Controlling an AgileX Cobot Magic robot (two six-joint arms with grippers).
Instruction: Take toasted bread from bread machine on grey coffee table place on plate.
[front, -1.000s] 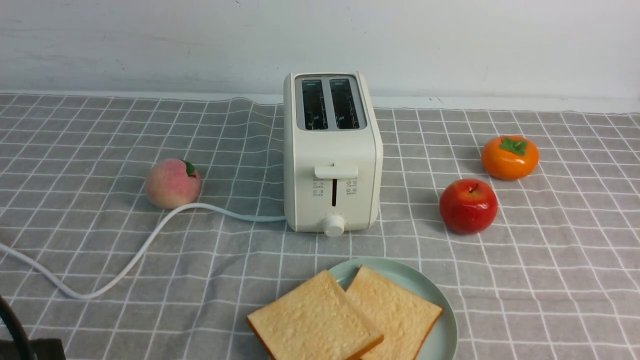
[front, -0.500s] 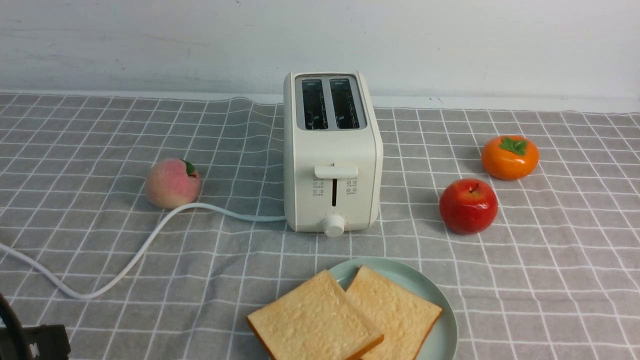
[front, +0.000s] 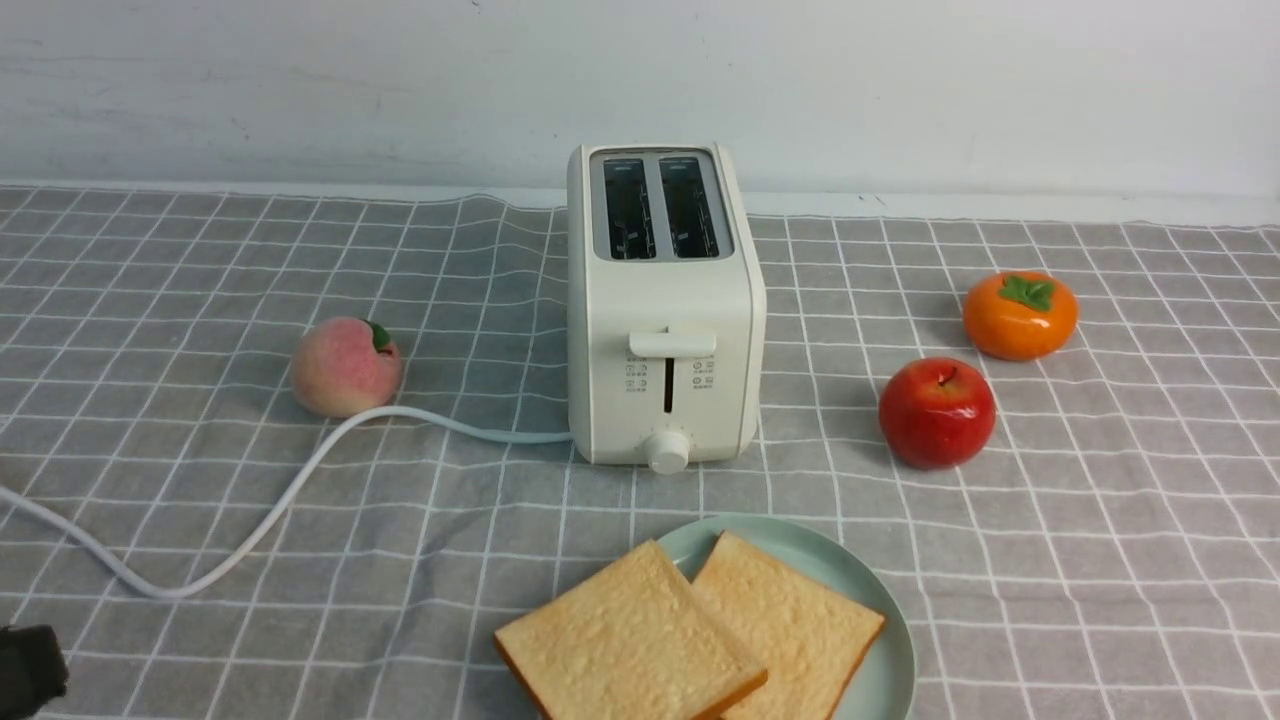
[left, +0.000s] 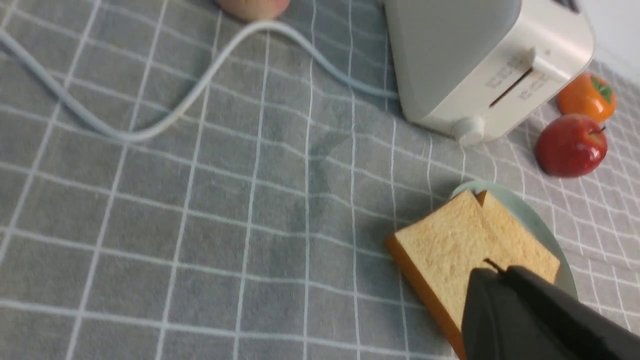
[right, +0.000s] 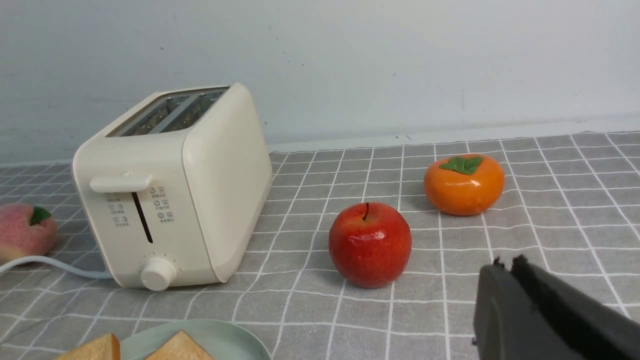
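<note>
Two slices of toasted bread lie flat on the pale green plate (front: 884, 640) at the table's near edge. The left slice (front: 625, 640) overlaps the right slice (front: 790, 620) and hangs over the plate's left rim. Behind them stands the cream bread machine (front: 665, 300) on the grey coffee table (front: 1100, 560), both slots empty. In the left wrist view my left gripper (left: 494, 270) is shut and empty, high above the table. The right wrist view shows my right gripper (right: 507, 262) shut and empty, high over the cloth to the right of a red apple (right: 370, 245).
A white power cord (front: 250, 520) curls from the toaster to the left edge, past a peach (front: 345, 366). The red apple (front: 936, 412) and an orange persimmon (front: 1019, 315) sit right of the toaster. A dark part of my left arm (front: 28, 668) shows at the bottom-left corner.
The dark part of my left arm at the bottom-left corner has drawn back and shows less; its cable has left the view. Bread, plate and toaster have not moved.
</note>
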